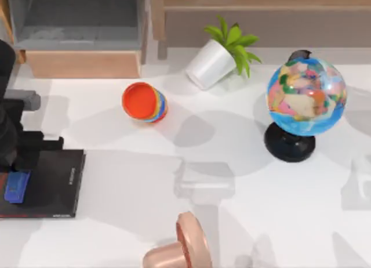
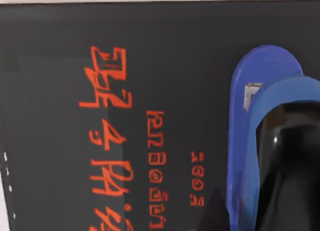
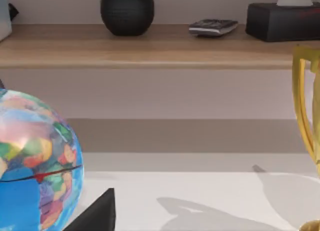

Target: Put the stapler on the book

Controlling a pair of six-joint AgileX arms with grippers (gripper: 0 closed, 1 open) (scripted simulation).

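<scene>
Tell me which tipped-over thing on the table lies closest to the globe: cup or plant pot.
The plant pot: white, green leaves, tipped over just left of the globe. The orange striped cup lies on its side farther left, nearer the book.

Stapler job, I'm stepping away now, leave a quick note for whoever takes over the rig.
Left gripper: over the book's left part at the table's left edge, a finger against the stapler; grip state unclear.
Right arm: parked; its wrist view faces the globe.
Stapler: lying on the book, beside the red lettering.
Done: stapler on the book.
Left: confirm release, then lift the left arm clear.
</scene>
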